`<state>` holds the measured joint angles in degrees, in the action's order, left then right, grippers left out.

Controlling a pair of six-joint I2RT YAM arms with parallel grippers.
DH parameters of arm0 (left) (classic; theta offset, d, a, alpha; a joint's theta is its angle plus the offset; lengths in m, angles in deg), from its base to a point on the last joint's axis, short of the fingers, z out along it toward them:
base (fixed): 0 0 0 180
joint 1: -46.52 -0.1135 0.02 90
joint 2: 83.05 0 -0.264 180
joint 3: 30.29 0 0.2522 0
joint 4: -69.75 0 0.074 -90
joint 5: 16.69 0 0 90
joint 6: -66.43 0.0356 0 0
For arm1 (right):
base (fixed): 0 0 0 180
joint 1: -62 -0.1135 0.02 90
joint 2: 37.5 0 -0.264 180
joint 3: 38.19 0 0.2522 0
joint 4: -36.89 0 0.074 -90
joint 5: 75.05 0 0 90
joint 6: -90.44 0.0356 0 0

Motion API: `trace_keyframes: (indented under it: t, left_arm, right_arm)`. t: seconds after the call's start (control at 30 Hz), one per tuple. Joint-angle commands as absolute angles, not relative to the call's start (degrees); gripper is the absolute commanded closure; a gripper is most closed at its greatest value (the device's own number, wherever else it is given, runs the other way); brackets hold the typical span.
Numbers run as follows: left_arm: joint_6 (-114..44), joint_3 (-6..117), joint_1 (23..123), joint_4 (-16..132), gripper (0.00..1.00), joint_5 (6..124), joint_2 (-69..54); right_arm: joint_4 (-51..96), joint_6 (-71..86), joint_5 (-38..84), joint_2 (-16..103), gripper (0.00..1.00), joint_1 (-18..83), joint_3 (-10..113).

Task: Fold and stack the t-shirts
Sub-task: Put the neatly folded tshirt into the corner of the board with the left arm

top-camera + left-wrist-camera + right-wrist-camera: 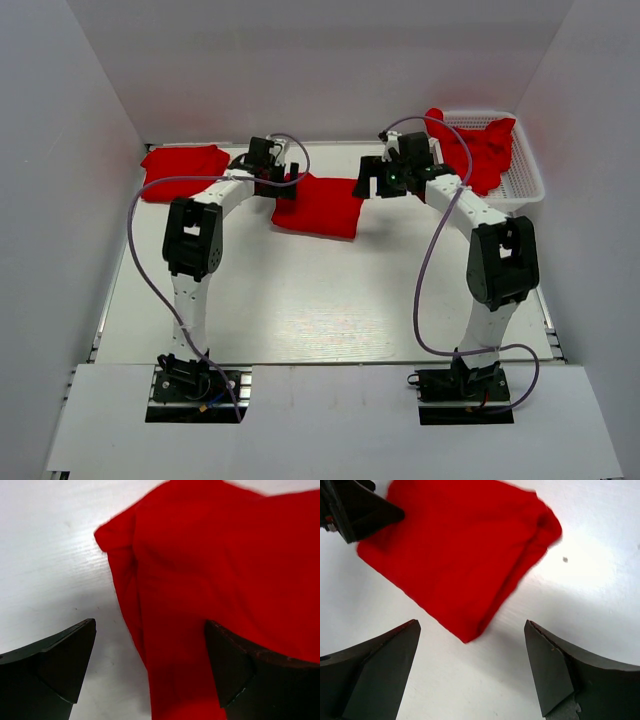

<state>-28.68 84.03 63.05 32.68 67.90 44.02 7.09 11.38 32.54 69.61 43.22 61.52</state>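
You are looking down on a white table (pixel 320 300) with two robot arms reaching away from you. A folded red t-shirt (pixel 320 205) lies flat on the far half of the table, about midway across, between the two grippers.

The left gripper (pixel 278 180) is at the shirt's left edge. In the left wrist view its fingers are spread wide apart. The shirt's rumpled edge runs down through the gap, near its middle. You cannot tell whether either finger touches the cloth.

The right gripper (pixel 364 187) is at the shirt's right edge. In the right wrist view its fingers are also wide apart and hold nothing. Bare table lies between them, and the shirt's corner points towards the gap from just beyond the fingertips.

A second red t-shirt (pixel 183 170) lies folded at the far left of the table, well apart from the first. At the far right, loose red t-shirts (pixel 480 150) are heaped in a white mesh basket (pixel 527 178).
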Motion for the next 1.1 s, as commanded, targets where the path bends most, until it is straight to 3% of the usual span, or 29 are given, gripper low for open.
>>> trace_keyframes:
  t: [0.0,0.23,0.43,0.57,0.6,0.77,0.83,0.9,0.93,0.97,1.07]
  left_arm:
    - [-27.7,86.2,62.6,31.4,0.00,66.8,44.8]
    - [-29.1,83.8,63.2,33.5,0.00,62.8,48.0]
    - [-29.7,82.1,63.8,34.0,0.14,62.1,48.5]
    - [-30.3,81.6,64.4,34.0,0.29,63.8,49.1]
    - [-30.3,81.6,64.4,34.0,0.37,63.8,49.6]
    - [-28.8,82.3,66.0,32.4,0.49,66.1,50.6]
    - [-28.8,83.1,66.0,31.3,0.59,66.9,51.2]
    - [-28.8,84.2,66.6,30.8,0.74,67.5,52.4]
    - [-28.8,84.2,66.6,30.0,0.96,68.3,52.4]
    - [-29.4,85.8,66.6,29.4,1.00,69.2,53.0]
    - [-28.8,86.3,66.6,29.6,1.00,70.5,51.5]
  right_arm:
    - [5.3,9.3,28.2,64.9,0.10,43.0,60.1]
    - [4.8,9.0,25.9,62.4,0.10,42.9,57.1]
    - [4.8,9.5,23.2,61.6,0.10,43.0,55.3]
    - [4.9,9.8,22.3,61.6,0.10,42.9,54.6]
    - [5.0,9.9,22.1,61.6,0.10,42.9,54.5]
    - [5.2,9.9,20.8,60.9,0.10,43.1,53.9]
    - [5.3,10.2,20.5,60.8,0.10,43.1,53.3]
    - [5.5,10.4,20.1,60.5,0.10,43.2,52.8]
    - [5.4,10.4,19.4,60.5,0.10,43.1,52.6]
    - [5.5,10.3,19.4,60.1,0.10,43.0,52.3]
    - [5.5,10.5,17.8,59.5,0.10,43.1,51.7]
